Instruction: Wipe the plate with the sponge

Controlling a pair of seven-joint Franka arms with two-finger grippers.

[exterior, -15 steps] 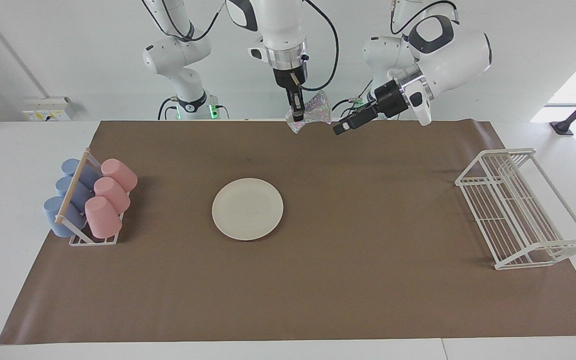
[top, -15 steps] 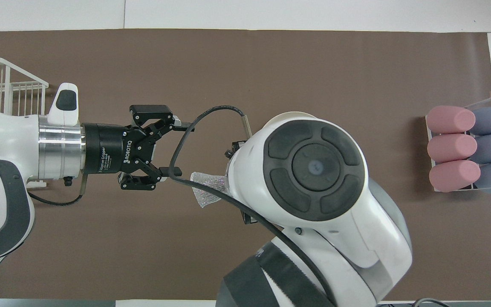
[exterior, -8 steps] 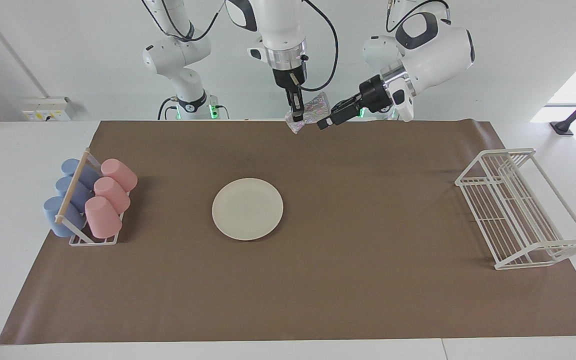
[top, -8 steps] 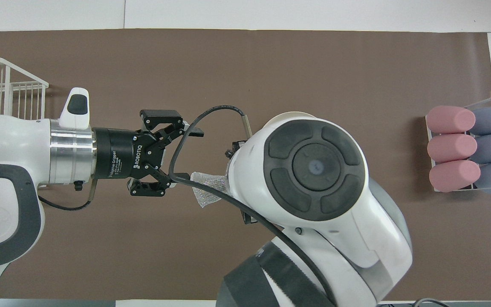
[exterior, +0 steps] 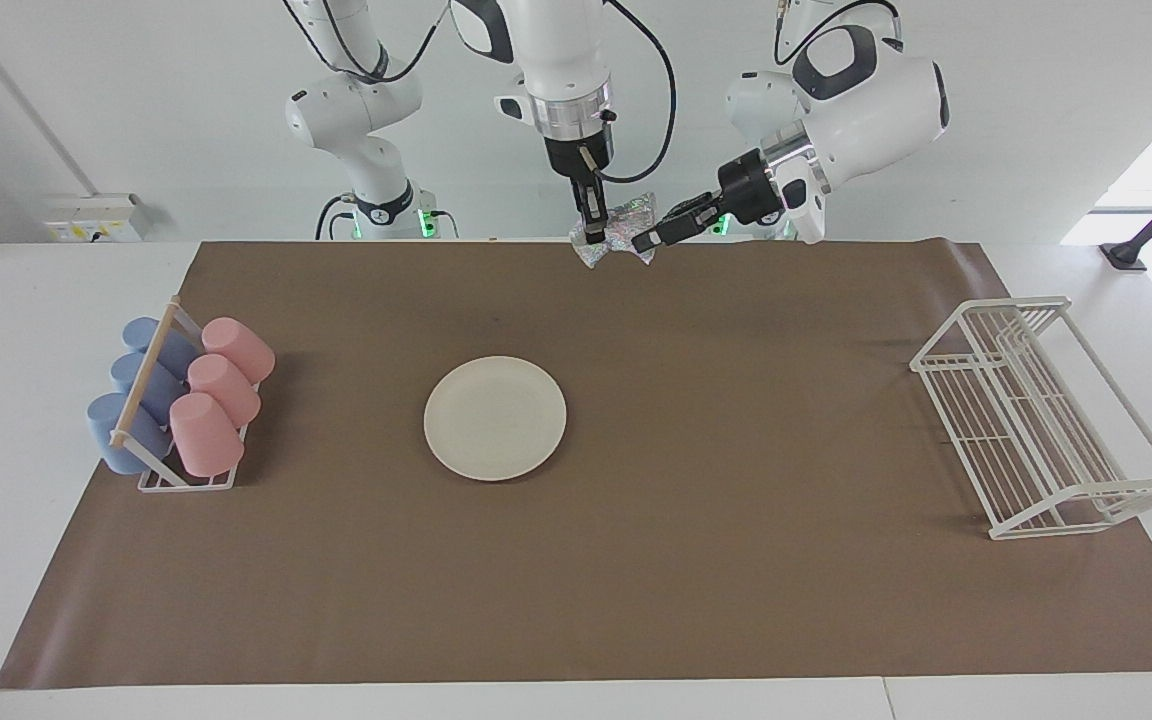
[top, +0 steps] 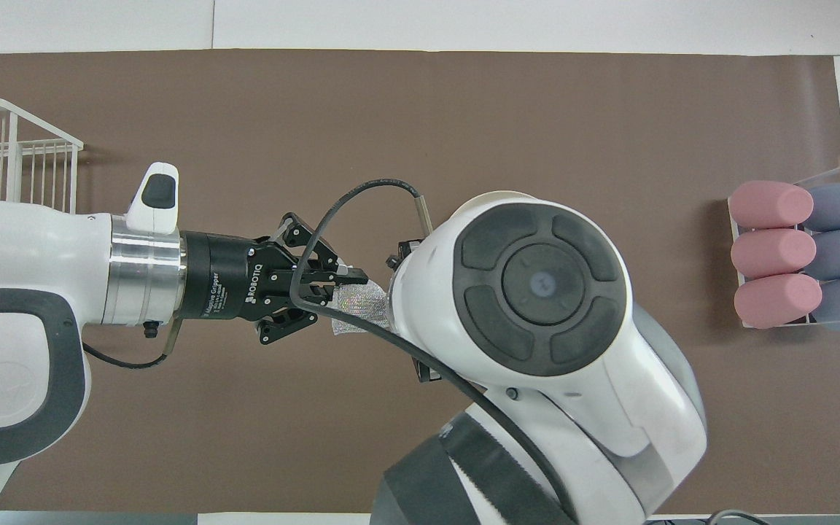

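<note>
Facing view, items on the counter (exterior: 66, 300): right pincer (exterior: 593, 237), pointing down from above, clamped on one side of the sponge (exterior: 624, 226), a silvery crinkled wad held in the air over the brown mat's (exterior: 696, 560) robot-side edge. Left pincer (exterior: 644, 241), reaching in at a downward slant, fingers closing on the sponge's other side. Plate (exterior: 495, 418), cream, flat on the mat, bare. Rack of pink and blue cups (exterior: 181, 398) at the right arm's end; white wire rack (exterior: 1041, 420) at the left arm's end.

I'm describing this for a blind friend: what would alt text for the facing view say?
Two robot arms hold a crinkly silver sponge between them in the air, the right gripper shut on it and the left gripper still closing. On the brown mat below lie a cream plate, a rack of pink and blue cups and a white wire rack.
</note>
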